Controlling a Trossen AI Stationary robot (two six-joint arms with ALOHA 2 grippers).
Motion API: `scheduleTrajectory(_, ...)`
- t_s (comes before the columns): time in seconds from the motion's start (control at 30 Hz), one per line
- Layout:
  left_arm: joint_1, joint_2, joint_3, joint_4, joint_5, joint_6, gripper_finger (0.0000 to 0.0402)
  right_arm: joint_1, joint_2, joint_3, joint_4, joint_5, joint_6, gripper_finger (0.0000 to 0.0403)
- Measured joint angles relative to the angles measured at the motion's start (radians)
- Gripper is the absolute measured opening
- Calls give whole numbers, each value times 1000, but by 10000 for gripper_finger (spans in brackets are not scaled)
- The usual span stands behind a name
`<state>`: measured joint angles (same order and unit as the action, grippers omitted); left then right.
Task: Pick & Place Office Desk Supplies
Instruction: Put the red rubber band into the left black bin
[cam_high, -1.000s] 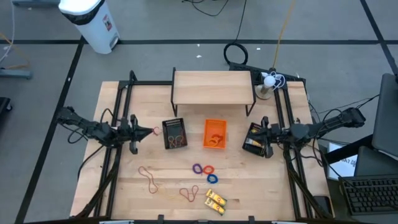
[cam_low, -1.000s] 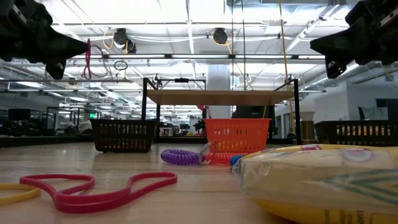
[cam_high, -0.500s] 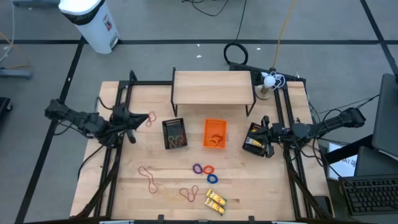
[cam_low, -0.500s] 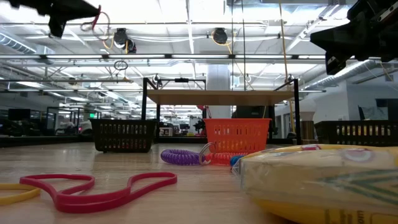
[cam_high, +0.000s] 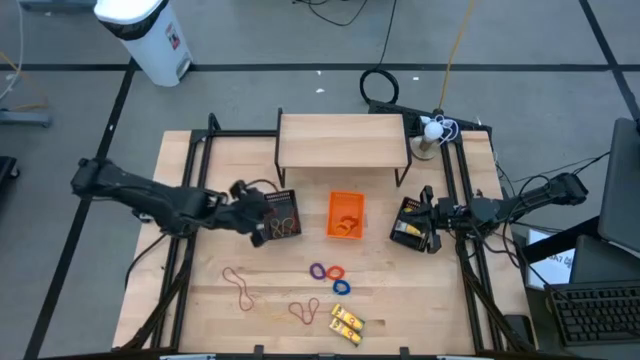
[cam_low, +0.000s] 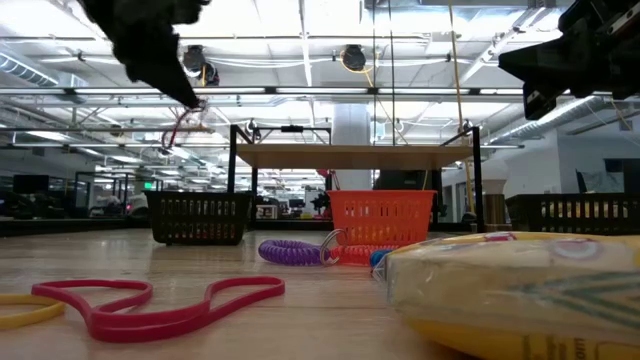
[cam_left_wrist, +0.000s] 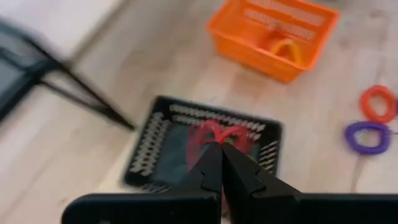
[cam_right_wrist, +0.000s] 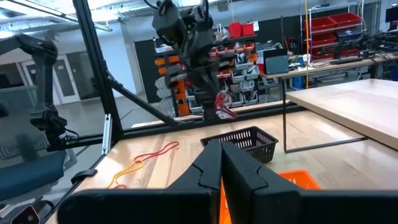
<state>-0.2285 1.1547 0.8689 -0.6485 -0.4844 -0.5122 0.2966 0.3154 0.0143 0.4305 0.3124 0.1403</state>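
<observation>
My left gripper is shut on a red rubber band and hangs over the black basket left of centre, which holds more bands. The same band dangles under that gripper in the low view. On the near table lie loose rubber bands, purple, red and blue rings and yellow packets. My right gripper waits shut beside the right black basket. My left gripper pinches the red rubber band between its two fingertips. The fingers slant down from the table's left side. The band's loops hang slack past the tips, lifted clear above the black basket.
An orange basket stands between the two black ones. A wooden shelf on black legs spans the far middle. Black frame rails run along both table sides. A white lamp stands at the far right.
My left gripper has swung from the table's left edge toward the right and tipped downward, ending over the left black basket. The red rubber band has travelled with it, still held and dangling.
</observation>
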Motion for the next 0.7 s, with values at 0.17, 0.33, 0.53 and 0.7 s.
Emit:
scheduleTrajectory(0.17,48,104,1,89,86,7,0,0,0,0,-1,-1,1,0)
scheduleTrajectory(0.33,86,207,1,83,144,-3,0,0,0,0,-5,-3,2,0)
scheduleTrajectory(0.53,128,311,1,76,219,-31,0,0,0,0,-13,-4,11,4)
scheduleTrajectory(0.7,140,340,1,76,266,-22,22,0,0,0,-16,-4,15,4)
